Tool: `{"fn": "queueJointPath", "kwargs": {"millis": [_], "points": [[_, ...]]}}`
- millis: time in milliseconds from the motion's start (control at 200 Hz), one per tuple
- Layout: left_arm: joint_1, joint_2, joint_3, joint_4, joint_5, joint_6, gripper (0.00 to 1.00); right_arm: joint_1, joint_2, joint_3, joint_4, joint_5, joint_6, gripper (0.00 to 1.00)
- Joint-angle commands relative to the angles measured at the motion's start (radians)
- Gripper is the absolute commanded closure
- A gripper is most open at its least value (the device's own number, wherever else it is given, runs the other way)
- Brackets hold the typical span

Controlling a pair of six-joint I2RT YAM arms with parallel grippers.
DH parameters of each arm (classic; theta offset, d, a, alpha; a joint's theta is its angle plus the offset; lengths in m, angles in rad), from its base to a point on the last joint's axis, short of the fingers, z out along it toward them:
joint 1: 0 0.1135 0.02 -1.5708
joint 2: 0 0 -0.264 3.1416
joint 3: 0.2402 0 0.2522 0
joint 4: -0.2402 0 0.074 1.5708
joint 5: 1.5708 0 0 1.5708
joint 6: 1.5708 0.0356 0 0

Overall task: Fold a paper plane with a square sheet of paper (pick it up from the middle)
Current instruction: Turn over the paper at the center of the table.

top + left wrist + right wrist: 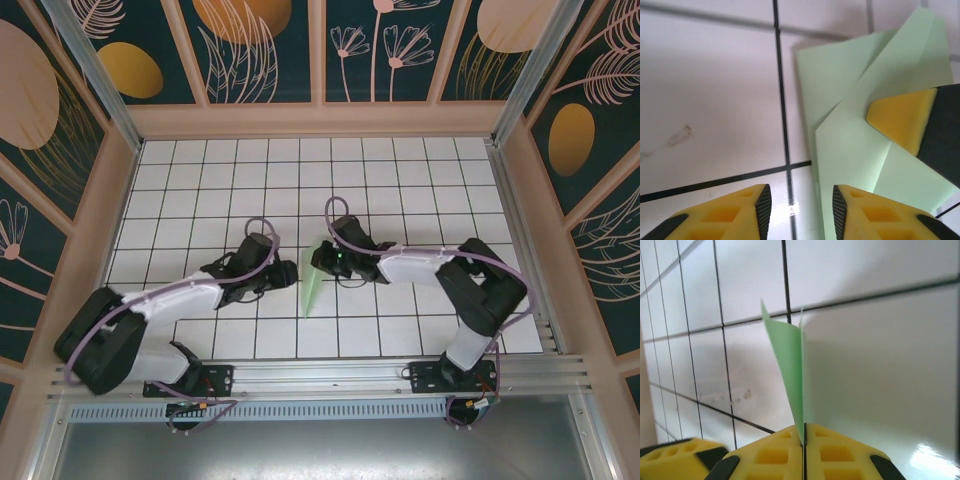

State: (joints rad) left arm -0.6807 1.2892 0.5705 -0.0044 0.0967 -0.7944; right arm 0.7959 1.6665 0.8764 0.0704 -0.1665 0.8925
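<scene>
One paper plane (313,288) lies mid-table (200,170) between two pincers. In the top view the left pincer (290,272) is just beside it. The left wrist view shows its fingers (725,215) apart and the folded layers flat. In the right wrist view the right pincer (804,452) is clamped on an upright paper edge.

Bare table (400,170) beyond and to both sides; at centre, left tool (287,272), paper plane (312,292) and right tool (326,262) close together.
</scene>
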Motion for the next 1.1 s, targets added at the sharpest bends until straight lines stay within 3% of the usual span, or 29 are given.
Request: {"fn": "queueJointPath", "kwargs": {"millis": [0, 120, 230, 325, 425, 626, 806, 961, 1096], "points": [[-0.006, -0.126, -0.028, -0.016, -0.144, -0.026, 0.55, 0.007, -0.108, 0.126, -0.409, 0.277, -0.132, 0.9], [-0.006, -0.25, -0.069, -0.03, -0.257, -0.043, 0.51, 0.015, -0.12, 0.265, -0.753, 0.532, -0.138, 0.9], [-0.005, -0.344, -0.109, -0.048, -0.339, -0.066, 0.48, 0.033, -0.038, 0.411, -1.064, 0.741, -0.078, 0.9], [-0.005, -0.419, -0.139, -0.068, -0.394, -0.092, 0.45, 0.059, 0.067, 0.516, -1.234, 0.831, -0.043, 0.9], [-0.005, -0.497, -0.164, -0.101, -0.45, -0.12, 0.43, 0.098, 0.188, 0.601, -1.285, 0.849, -0.058, 0.9], [-0.004, -0.633, -0.206, -0.139, -0.511, -0.153, 0.42, 0.184, 0.46, 0.822, -1.258, 0.749, -0.129, 0.89], [-0.004, -0.669, -0.212, -0.172, -0.507, -0.16, 0.42, 0.221, 0.637, 1.008, -1.137, 0.543, -0.19, 0.8], [-0.005, -0.657, -0.214, -0.168, -0.488, -0.168, 0.41, 0.215, 0.514, 0.895, -0.822, 0.287, -0.221, 0.51], [-0.005, -0.637, -0.212, -0.154, -0.478, -0.167, 0.4, 0.188, 0.285, 0.676, -0.596, 0.226, -0.218, 0.38]]}}
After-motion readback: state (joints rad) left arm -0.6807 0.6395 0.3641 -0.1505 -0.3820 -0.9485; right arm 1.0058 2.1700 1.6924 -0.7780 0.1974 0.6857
